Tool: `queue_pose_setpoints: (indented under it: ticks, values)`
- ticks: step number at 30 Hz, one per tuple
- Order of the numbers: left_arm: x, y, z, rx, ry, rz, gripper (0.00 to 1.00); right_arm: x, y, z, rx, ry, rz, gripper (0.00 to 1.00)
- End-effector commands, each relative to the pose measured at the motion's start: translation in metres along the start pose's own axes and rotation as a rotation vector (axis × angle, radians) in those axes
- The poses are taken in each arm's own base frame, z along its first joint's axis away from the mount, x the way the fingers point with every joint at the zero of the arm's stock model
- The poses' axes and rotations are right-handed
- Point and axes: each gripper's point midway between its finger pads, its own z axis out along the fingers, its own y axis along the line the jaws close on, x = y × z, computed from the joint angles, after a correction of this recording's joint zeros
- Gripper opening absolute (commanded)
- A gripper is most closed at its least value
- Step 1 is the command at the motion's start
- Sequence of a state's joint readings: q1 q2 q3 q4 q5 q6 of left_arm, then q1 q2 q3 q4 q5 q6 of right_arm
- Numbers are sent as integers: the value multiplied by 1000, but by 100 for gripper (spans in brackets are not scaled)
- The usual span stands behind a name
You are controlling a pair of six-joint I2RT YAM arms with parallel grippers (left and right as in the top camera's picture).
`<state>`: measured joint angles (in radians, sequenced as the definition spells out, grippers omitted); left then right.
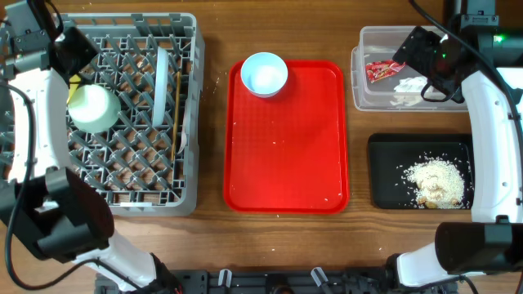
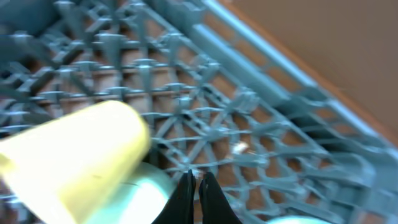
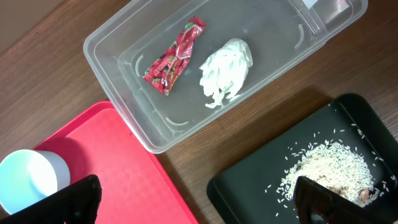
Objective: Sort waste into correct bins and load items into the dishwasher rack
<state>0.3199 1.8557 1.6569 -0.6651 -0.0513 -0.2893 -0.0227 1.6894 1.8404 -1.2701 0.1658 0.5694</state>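
Wooden tabletop, seen from overhead, shows as a narrow strip between the dishwasher rack on the left and the red tray. The plate stands on edge in the rack with the wooden stick beside it. An upturned bowl sits nearer the left wall. A second bowl hugs the red tray's far edge.

In the blurred left wrist view, the left gripper is pinched together on nothing above the lattice. The yellow cup lies tilted just beside it.

In the right wrist view, the right gripper is spread wide and empty. The wrapper and white scrap lie apart in the clear tub. The crumbly food rests in the black tray.
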Motion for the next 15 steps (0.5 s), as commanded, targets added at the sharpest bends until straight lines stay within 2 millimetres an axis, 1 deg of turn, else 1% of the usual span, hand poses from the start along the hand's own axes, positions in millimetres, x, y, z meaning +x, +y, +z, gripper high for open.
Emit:
queue_pose_setpoints:
  ticks: [1, 4, 10, 13, 15]
  values:
    - [-7, 29, 2, -111, -25, 21, 4, -5, 0, -5, 0, -24, -16, 100]
    - [-4, 36, 6, -123, -9, 26, 4, -5, 0, -5, 0, -24, -15, 100]
    - [14, 45, 25, -152, 63, 26, 4, -5, 0, -5, 0, -24, -15, 100]
    - [12, 55, 25, -166, 62, 2, 4, -5, 0, -5, 0, -24, -15, 99]
    - [11, 66, 24, -181, 69, -15, 4, -5, 0, -5, 0, -24, -15, 100]
